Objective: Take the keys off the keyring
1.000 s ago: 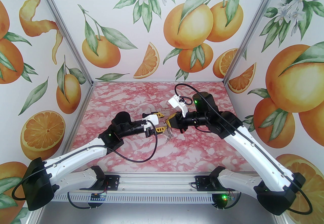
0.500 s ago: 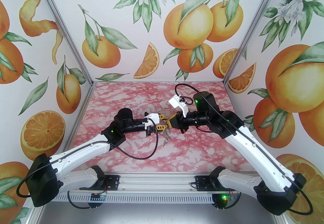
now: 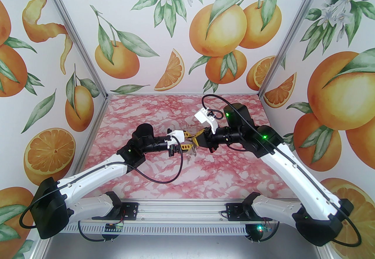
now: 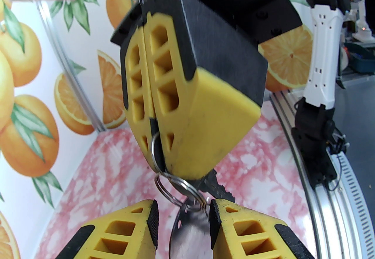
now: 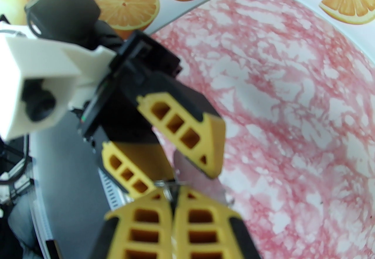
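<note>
Fingers of both grippers meet close to each other over the middle of the pink counter [image 3: 228,175]. Those of the right gripper [image 4: 159,164] are pressed together, and they pinch a small silvery ring [image 4: 152,148] between their tips. Those of the left gripper [image 5: 183,178] are spread, one on each side of the hanging keys [image 4: 187,233]; whether they touch the metal, I cannot tell. The keys hang just below the right fingers, and the round silvery head of one key sits in the gap between the left fingers. A dark piece [image 4: 219,190] with notches shows just behind the right fingers; I cannot tell if it belongs to the keyring. Some linked rings [image 4: 190,189] join the keys to the pinched ring.
</note>
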### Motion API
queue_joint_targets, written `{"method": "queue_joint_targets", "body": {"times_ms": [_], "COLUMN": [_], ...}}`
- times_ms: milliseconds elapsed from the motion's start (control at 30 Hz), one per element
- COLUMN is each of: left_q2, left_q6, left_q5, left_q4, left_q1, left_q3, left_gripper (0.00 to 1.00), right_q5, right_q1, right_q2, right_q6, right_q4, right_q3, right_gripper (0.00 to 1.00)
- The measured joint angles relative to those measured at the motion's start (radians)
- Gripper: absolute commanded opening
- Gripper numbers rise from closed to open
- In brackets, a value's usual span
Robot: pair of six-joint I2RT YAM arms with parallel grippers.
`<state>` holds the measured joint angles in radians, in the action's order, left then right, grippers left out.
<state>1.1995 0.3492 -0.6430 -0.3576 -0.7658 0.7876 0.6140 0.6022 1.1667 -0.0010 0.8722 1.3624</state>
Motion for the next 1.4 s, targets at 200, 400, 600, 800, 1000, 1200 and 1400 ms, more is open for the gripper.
{"method": "queue_joint_targets", "body": {"times_ms": [200, 400, 600, 800, 1000, 1200, 1400], "left_q2": [0.001, 0.001, 0.001, 0.001, -0.015, -0.029, -0.027], "left_q6": [-0.01, -0.013, -0.029, -0.034, -0.035, -0.027, -0.005], "left_q5": [0.002, 0.025, 0.072, 0.124, 0.181, 0.198, 0.232], "left_q4": [-0.03, -0.056, -0.114, -0.165, -0.21, -0.234, -0.237], "left_q1": [0.002, 0.001, -0.002, -0.016, -0.032, -0.054, -0.075], "left_q3": [-0.003, -0.018, -0.035, -0.054, -0.082, -0.082, -0.082], "left_gripper": [0.25, 0.17, 0.29, 0.26, 0.27, 0.27, 0.22], "right_q5": [-0.004, -0.012, -0.013, -0.032, -0.054, -0.071, -0.077], "right_q1": [0.0, 0.0, 0.0, 0.0, 0.0, 0.0, 0.0], "right_q2": [-0.002, -0.002, -0.002, -0.006, -0.01, -0.009, -0.009], "right_q6": [0.007, 0.019, 0.038, 0.056, 0.068, 0.092, 0.109], "right_q4": [-0.015, -0.017, -0.019, -0.023, -0.023, -0.023, -0.023], "right_q3": [0.0, 0.0, 0.0, 0.0, 0.001, 0.001, 0.003], "right_gripper": [0.0, 0.0, 0.0, 0.0, 0.0, 0.0, 0.0]}}
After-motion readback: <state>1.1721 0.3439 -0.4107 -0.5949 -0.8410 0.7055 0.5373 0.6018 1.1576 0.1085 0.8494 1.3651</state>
